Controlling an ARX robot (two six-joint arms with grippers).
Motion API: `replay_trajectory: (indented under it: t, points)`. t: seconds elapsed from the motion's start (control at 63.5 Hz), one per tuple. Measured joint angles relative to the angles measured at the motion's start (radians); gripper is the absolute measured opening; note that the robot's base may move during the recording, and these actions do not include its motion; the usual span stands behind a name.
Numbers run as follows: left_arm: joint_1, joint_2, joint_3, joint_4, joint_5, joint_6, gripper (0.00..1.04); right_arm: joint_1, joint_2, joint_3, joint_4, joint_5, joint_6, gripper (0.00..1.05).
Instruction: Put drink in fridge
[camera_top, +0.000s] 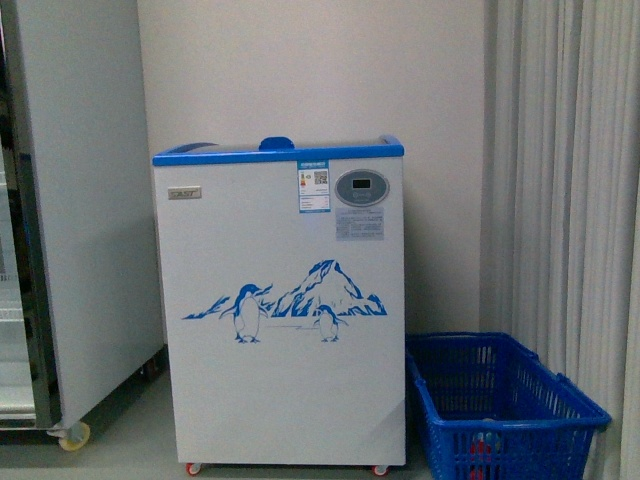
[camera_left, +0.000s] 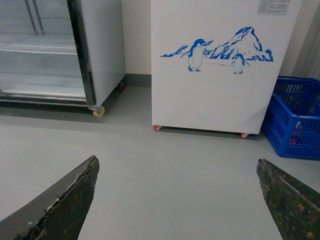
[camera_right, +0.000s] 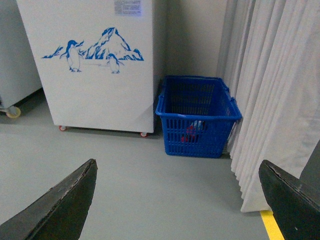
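Note:
The fridge, a white chest cooler with a blue top rim and penguin-and-mountain print, stands ahead against the wall; it also shows in the left wrist view and the right wrist view. A drink, red and partly hidden, lies inside a blue plastic basket to the fridge's right; it shows faintly in the front view. My left gripper is open and empty above bare floor. My right gripper is open and empty, some way short of the basket.
A taller grey upright cabinet with a glass door and wire shelves stands left of the fridge. White curtains hang at the right beside the basket. A yellow floor line runs by the curtain's foot. Grey floor lies before the fridge.

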Motion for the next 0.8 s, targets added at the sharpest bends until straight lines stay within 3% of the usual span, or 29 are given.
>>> replay_trajectory:
  t: [0.803]
  points:
    - [0.000, 0.000, 0.000, 0.000, 0.000, 0.000, 0.97, 0.000, 0.000, 0.000, 0.000, 0.000, 0.000, 0.97]
